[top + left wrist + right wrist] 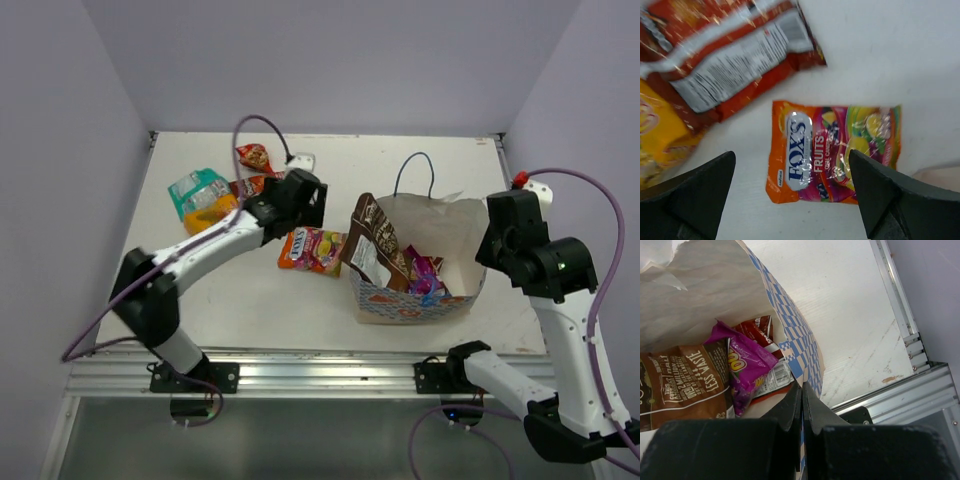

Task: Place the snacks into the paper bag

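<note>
While three packets could already be counted inside the paper bag (410, 305), the job was judged to be less than half done. A brown packet (372, 240), a purple packet (425, 270) and, seen clearly only from the right wrist, a small red packet (757, 330) were lodged in the bag, which sat open on the right half of the bench (280, 310). The bag's blue-checked right-hand rim was pinched by the right claw (801, 395), its fingers pressed together on the paper, apparently so that the mouth was kept wide.

Five packets were counted outside. The multicoloured sweets packet (832, 152) lay flat just beside the bag's left side. The left claw (791, 154) was hung above it, spread wide, with one finger to either side and nothing gripped. Toward the far left of the bench four more were clustered, touching or overlapping: a far red chip bag (255, 157), a nearer red-and-silver chip bag (740, 55), an orange-yellow packet (212, 213) and a teal packet (195, 187).

It was judged that the sweets packet would be taken next, the left claw needing only to be lowered and closed. The cluster of four would then have to be carried across.
</note>
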Robot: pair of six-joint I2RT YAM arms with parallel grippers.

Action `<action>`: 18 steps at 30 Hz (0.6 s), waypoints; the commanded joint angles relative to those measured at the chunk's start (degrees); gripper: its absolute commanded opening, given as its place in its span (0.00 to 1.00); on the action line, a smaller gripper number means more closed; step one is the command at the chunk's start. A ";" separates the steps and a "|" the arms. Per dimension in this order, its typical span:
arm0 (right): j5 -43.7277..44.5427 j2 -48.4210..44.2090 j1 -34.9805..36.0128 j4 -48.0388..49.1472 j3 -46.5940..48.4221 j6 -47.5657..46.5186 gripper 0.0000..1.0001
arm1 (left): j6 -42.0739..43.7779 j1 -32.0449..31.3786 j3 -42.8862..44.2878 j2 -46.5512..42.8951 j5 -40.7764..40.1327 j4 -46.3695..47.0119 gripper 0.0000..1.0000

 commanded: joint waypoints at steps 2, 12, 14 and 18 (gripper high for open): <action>1.21 -0.18 -0.28 -11.79 1.77 0.25 0.00 | -1.70 -0.29 -2.65 13.20 11.26 -1.28 1.00; 1.83 -0.27 -0.28 -11.96 2.03 0.17 0.00 | -3.64 -0.38 -3.61 26.40 10.91 -3.12 0.97; 1.83 -0.19 -0.19 -11.88 1.86 0.17 0.00 | -3.72 -0.38 -4.84 26.06 11.88 -2.50 0.61; 1.57 0.08 -0.28 -11.61 1.86 0.25 0.00 | -5.30 -0.56 -3.46 21.41 6.88 -6.26 0.00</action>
